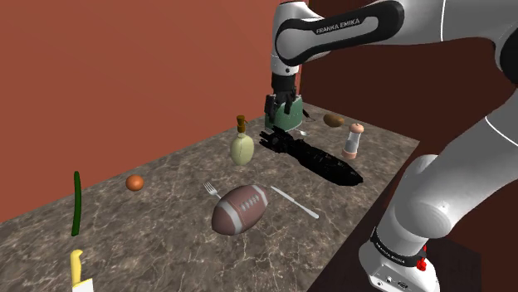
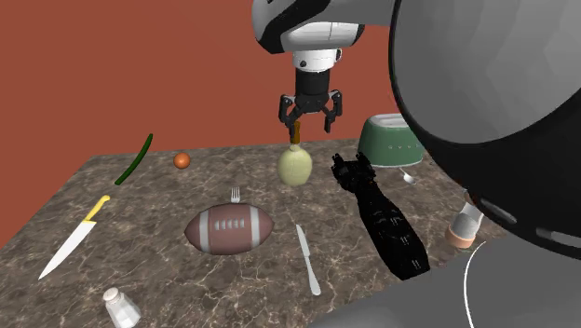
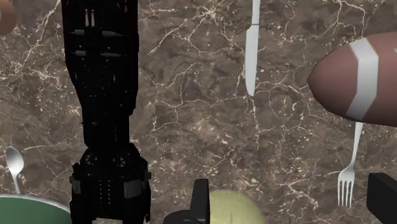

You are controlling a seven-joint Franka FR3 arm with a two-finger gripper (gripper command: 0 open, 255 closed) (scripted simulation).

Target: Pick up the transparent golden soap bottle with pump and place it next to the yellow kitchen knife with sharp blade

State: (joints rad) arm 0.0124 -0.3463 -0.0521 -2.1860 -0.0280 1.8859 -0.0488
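The soap bottle has a pale yellow-green round body and a brown pump, and stands upright on the marble counter. In the second exterior view my gripper hangs open just above the bottle's pump, a little toward that view's right of the bottle. In the wrist view the bottle's body lies between the fingers, close to one fingertip; the gripper holds nothing. The yellow-handled knife lies near the counter's edge at the second exterior view's left, and shows again in the shoulder view.
A brown football, a fork and a silver table knife lie in front of the bottle. A long black object and a green toaster sit beside it. A cucumber, an orange and shakers stand around.
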